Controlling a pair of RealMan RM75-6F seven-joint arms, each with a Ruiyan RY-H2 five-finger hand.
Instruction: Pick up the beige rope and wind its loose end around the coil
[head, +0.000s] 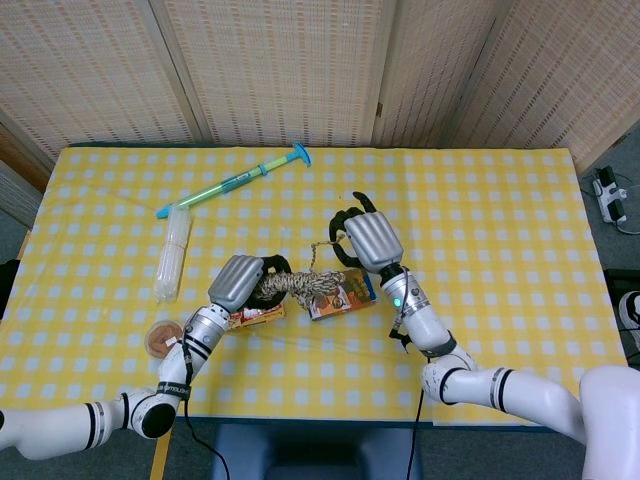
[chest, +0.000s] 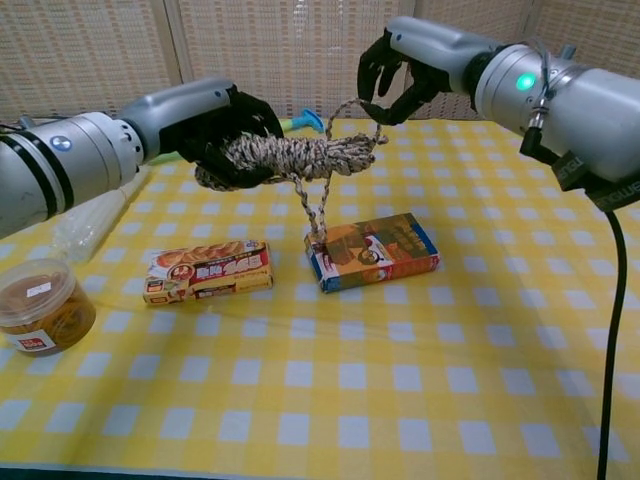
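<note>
The beige rope coil (chest: 300, 156) (head: 305, 285) hangs in the air, gripped at its left end by my left hand (chest: 222, 125) (head: 241, 282). Its loose end (chest: 325, 205) loops down from the coil to the orange box and rises to my right hand (chest: 405, 65) (head: 368, 239), which pinches the strand above the coil's right end. The right hand is higher than the left and close beside it.
Under the rope lie an orange snack box (chest: 373, 250) and a flat biscuit pack (chest: 208, 270). A brown-filled jar (chest: 40, 305) stands front left, with a clear plastic tube (head: 174, 251) and a blue-green syringe toy (head: 235, 181) further back on the yellow checked table (chest: 400, 400).
</note>
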